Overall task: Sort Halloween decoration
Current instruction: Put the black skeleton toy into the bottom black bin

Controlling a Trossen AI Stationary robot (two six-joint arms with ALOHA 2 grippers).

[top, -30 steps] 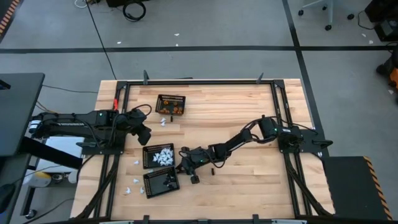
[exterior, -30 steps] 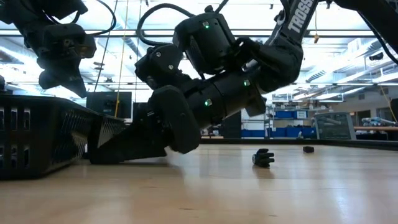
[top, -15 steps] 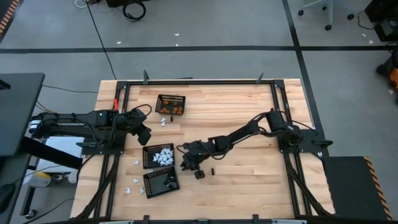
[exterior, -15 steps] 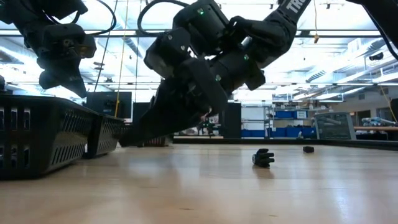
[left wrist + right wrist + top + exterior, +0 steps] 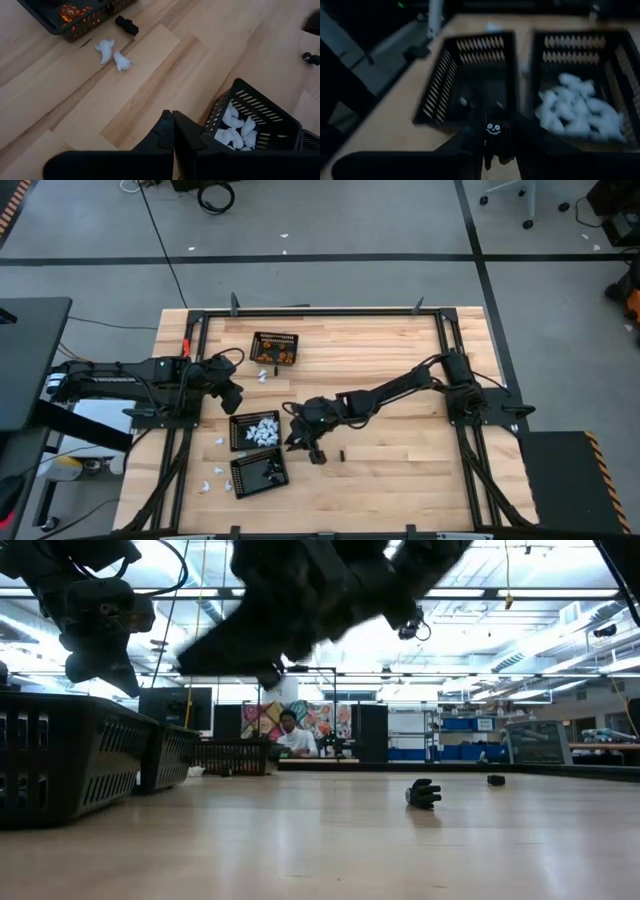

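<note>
Black decoration piece (image 5: 492,131) with a white grinning face is sitting pinched in the right claw (image 5: 492,142), facing the basket of black pieces (image 5: 470,82) beside the basket of white pieces (image 5: 580,80). Sorting is looking well along: orange pieces are filling the far basket (image 5: 275,347), while white strays (image 5: 112,54) and black ones (image 5: 424,794) are waiting on the tabletop (image 5: 400,470). Left claw (image 5: 173,131) is hovering closed and empty. No writing is showing clearly.
</note>
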